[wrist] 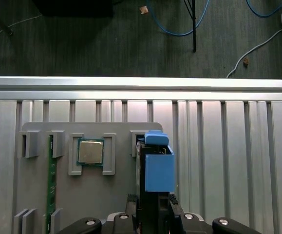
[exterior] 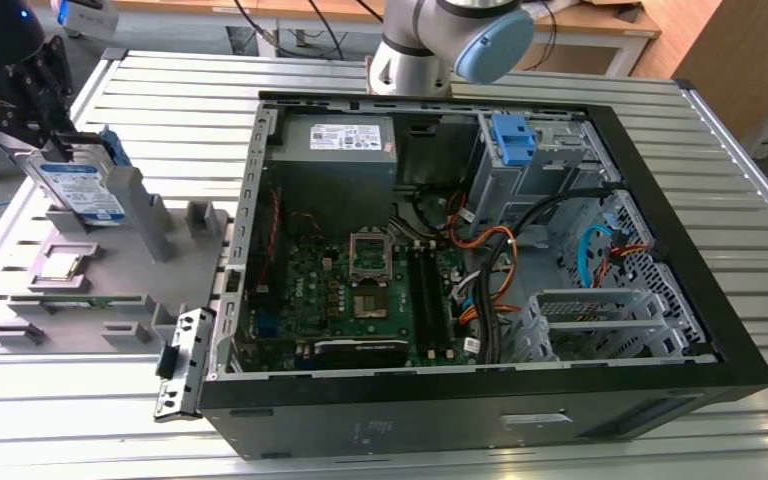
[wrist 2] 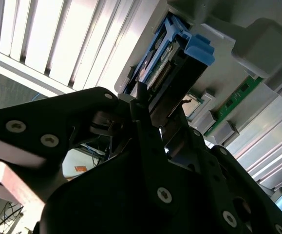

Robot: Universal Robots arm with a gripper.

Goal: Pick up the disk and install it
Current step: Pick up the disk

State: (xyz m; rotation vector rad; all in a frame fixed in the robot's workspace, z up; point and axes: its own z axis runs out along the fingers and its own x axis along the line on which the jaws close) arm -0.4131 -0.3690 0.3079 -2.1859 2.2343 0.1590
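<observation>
The disk (exterior: 87, 190), silver with a white-and-blue label and blue side rails, stands on edge in a slot of the grey fixture (exterior: 77, 300) at the exterior view's left. My gripper (exterior: 53, 140) reaches down onto its upper end. In the first wrist view the disk (wrist: 159, 168) is seen edge-on, and the black gripper (wrist: 155, 207) hugs both of its flat faces. In the second wrist view one finger (wrist 2: 141, 109) lies against the disk (wrist 2: 179, 53). The gripper looks shut on the disk, which still sits in the fixture.
An open computer case (exterior: 704, 330) lies to the exterior view's right, with motherboard, cables and a drive cage holding a blue bracket (exterior: 511, 140). The fixture also carries a processor chip (wrist: 90, 151) and a green memory stick (wrist: 50, 195). The ribbed metal table ends just beyond the fixture.
</observation>
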